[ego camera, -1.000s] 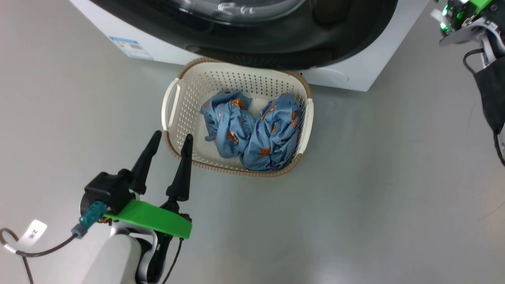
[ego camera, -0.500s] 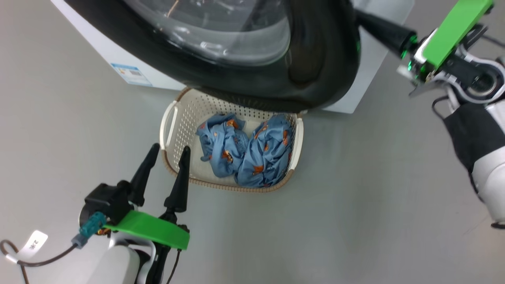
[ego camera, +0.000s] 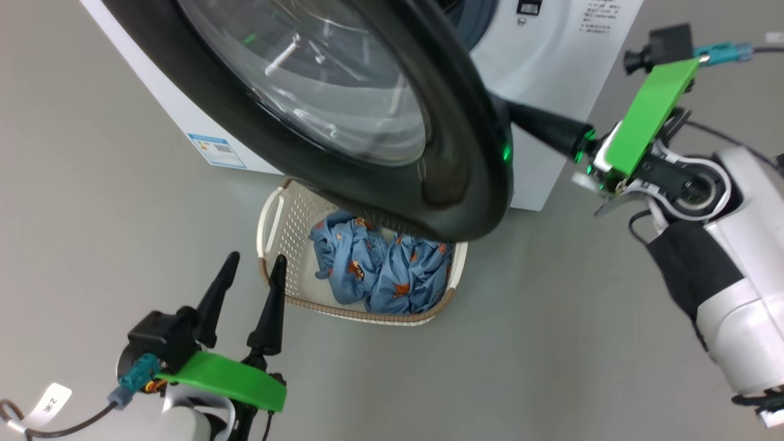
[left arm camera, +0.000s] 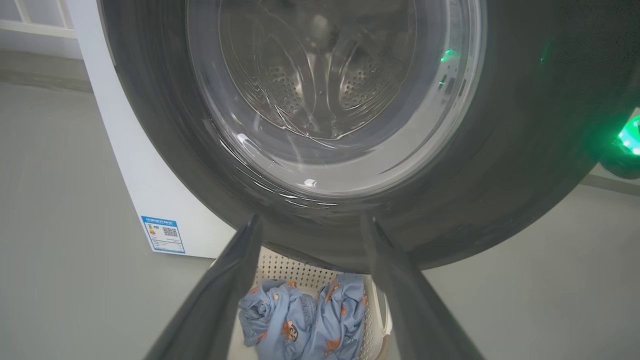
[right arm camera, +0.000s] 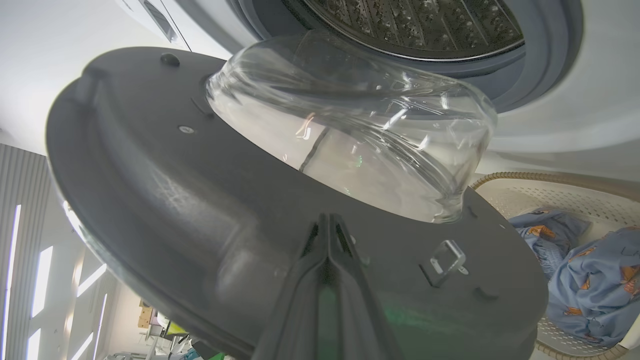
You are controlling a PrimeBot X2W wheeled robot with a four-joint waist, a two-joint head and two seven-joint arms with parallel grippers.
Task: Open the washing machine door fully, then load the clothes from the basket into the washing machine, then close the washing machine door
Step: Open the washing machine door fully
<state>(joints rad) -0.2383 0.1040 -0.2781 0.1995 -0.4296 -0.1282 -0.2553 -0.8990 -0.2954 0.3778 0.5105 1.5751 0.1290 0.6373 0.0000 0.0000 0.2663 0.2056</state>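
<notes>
Door [ego camera: 465, 184] part open, hinge side to the robot's left, free edge hanging over the basket [ego camera: 288, 214]. Right tool [right arm camera: 326, 222] pinched narrow and holding nothing, tips at the door's inner face near the latch [right arm camera: 445, 257]; they look to be touching. The door lies left of that tool, the machine [ego camera: 551, 61] behind it, so the push likely goes left, away from the drum [right arm camera: 425, 25]. Right arm is nearer. Left tool [ego camera: 256, 257] wide, empty, at the basket's near-left rim. Clothes [ego camera: 380, 275] in the basket, partly under the door.
</notes>
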